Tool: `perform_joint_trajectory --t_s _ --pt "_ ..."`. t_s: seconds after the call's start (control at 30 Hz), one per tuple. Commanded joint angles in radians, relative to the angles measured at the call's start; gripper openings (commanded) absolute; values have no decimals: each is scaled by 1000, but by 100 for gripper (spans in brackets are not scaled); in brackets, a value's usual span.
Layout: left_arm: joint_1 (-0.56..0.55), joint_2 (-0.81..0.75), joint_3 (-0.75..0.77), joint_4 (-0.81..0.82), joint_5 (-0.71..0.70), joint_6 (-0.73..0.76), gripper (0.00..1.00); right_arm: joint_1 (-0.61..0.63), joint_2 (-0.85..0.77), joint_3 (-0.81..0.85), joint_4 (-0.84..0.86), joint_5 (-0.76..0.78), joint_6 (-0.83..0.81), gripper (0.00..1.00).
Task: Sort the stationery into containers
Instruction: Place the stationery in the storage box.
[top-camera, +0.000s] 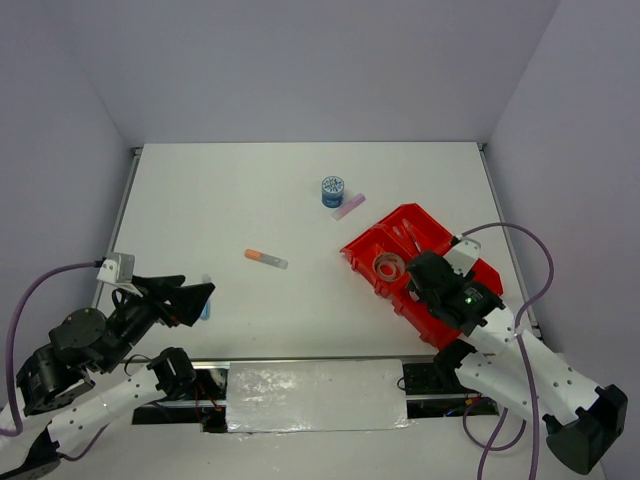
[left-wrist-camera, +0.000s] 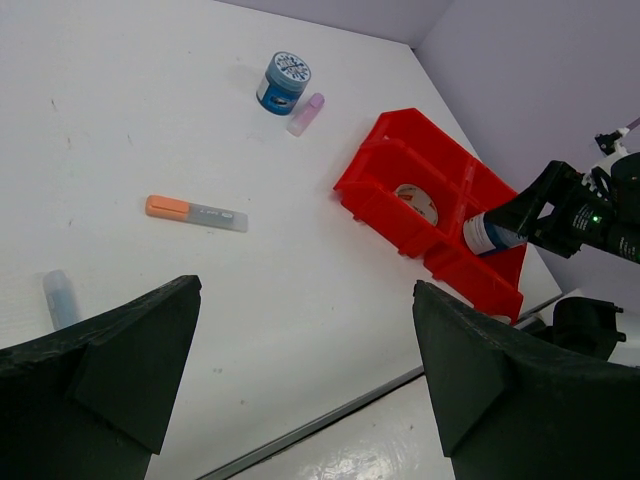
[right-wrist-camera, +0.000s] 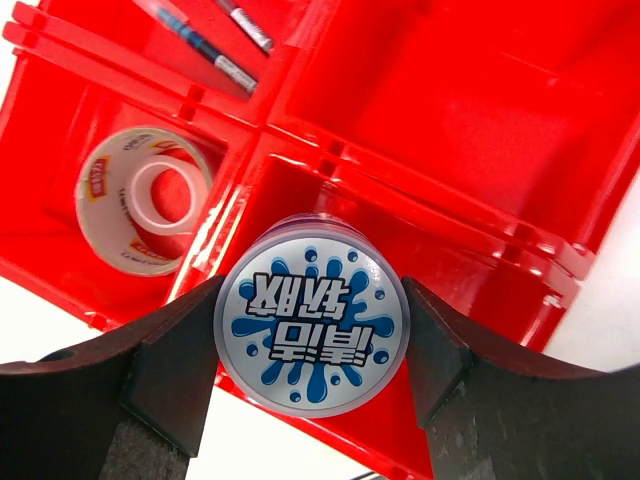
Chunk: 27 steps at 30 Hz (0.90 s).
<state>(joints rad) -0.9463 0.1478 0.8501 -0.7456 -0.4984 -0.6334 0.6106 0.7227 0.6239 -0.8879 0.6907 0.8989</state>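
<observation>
**Right gripper (right-wrist-camera: 310, 352) clamped on a round blue-white patterned jar (right-wrist-camera: 312, 325) over the red plastic divided tray (right-wrist-camera: 480, 120).**
The jar hangs above the compartment beside the one holding the clear tape ring (right-wrist-camera: 145, 200). Left gripper (left-wrist-camera: 305, 300) spread wide and empty near a light blue pen (left-wrist-camera: 60, 297); second patterned jar (top-camera: 332, 190), pink stick (top-camera: 349, 206) and orange-tipped marker (top-camera: 266, 258) lie on the white table (top-camera: 200, 200).

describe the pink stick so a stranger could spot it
Start at the red tray on the right, then look just left of its far corner. Beside the blue-white jar standing there lies the pink stick, the only slim pale pink item.
</observation>
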Motion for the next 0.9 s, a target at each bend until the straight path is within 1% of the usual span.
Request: perform_joint_trajectory --t_s 0.0,0.03,0.07,0.17,0.2,0.27,0.37,0.43,0.47,0.5,0.53,0.57,0.67,0.7,0.73,0.87 --pt "-9 -8 17 15 -22 -8 99 -6 7 7 93 7 -2 7" --pt "-11 -5 17 14 -23 -8 99 -3 11 5 99 4 -5 8" --pt "-11 -5 18 14 -23 -8 99 -5 20 5 107 3 -8 15" --pt "-11 -5 17 17 -22 -8 99 -5 37 7 110 3 -12 17" --pt "-11 -4 18 15 -20 -8 99 -5 41 7 110 4 -14 29" --pt "-12 -5 17 15 -20 -6 99 -5 49 10 110 6 -15 44" --pt "-14 -7 18 17 -20 -6 99 -5 55 8 119 1 -21 47" --pt "-12 -8 17 15 -19 -6 99 -3 57 10 116 -5 -22 56" --pt "-14 -10 17 17 -20 -6 99 -5 55 10 116 -5 -23 62" --pt "-17 -11 17 17 -20 -6 99 -5 54 8 116 -10 -26 66" --pt "-17 -11 15 17 -20 -6 99 -5 46 7 116 -14 -28 73" --pt "-17 -11 17 17 -20 -6 99 -5 41 7 113 -16 -26 78" --pt "-17 -11 17 17 -20 -6 99 -5 20 10 110 -25 -38 81" --pt "-19 -10 15 17 -20 -8 99 -5 9 11 112 -26 -43 88" --pt "-19 -10 17 17 -20 -8 99 -5 6 13 112 -25 -43 92" --pt "-19 -10 17 15 -20 -8 99 -5 6 30 102 -40 -51 93"
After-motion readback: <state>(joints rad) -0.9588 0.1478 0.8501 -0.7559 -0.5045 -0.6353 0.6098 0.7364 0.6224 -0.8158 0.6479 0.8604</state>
